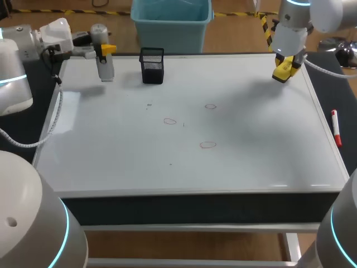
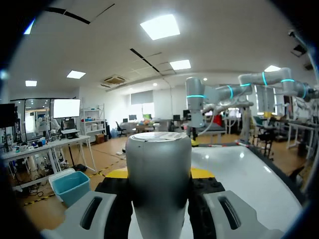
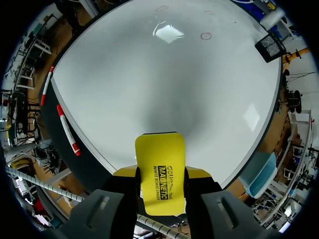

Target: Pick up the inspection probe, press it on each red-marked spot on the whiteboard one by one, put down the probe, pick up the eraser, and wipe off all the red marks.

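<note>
Head view shows the white rectangular whiteboard (image 1: 251,145) bearing three small red-ringed marks (image 1: 170,121) near its centre, none wiped. At ten o'clock the left gripper (image 1: 106,50) is clamped on the grey cylindrical inspection probe (image 1: 106,70), held upright off the board beside a black mesh pen cup (image 1: 152,66). At two o'clock the right gripper (image 1: 287,70) is closed on the yellow block eraser (image 3: 160,172). Judging by this, the probe is not yet set down and all the wiping is left; whether every spot was pressed cannot be told.
</note>
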You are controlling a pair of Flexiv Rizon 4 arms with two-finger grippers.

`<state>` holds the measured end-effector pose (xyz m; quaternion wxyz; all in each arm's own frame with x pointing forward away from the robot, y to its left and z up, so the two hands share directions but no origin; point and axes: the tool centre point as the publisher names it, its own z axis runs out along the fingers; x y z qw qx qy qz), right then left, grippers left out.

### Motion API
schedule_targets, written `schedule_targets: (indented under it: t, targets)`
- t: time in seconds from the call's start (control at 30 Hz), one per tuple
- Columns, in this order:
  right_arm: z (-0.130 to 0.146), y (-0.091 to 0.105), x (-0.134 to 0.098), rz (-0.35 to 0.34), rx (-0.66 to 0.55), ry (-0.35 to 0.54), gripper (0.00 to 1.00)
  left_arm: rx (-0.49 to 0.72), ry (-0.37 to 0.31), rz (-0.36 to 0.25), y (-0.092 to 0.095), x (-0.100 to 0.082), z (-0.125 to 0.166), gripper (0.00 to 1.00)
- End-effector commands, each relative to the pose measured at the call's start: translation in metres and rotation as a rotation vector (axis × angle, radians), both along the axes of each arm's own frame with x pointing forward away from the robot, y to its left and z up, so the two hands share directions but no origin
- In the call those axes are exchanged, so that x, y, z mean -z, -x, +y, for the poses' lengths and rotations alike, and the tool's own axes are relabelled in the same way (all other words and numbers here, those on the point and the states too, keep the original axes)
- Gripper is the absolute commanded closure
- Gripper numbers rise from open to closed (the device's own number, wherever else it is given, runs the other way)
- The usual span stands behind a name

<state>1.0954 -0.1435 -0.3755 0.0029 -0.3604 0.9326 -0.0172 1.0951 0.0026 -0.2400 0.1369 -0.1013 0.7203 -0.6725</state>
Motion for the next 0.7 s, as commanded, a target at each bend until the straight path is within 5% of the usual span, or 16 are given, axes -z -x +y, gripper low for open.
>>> schedule_targets:
  t: [0.03, 0.7]
  targets:
    - [-0.001, -0.001, -0.001, 0.002, -0.002, 0.003, 1.0, -0.017, 0.014, -0.016, 0.026, -0.005, -0.018, 1.0]
    - [-0.001, -0.001, -0.001, 0.002, -0.002, 0.003, 1.0, 0.297, 0.092, -0.025, 0.11, -0.003, -0.136, 1.0]
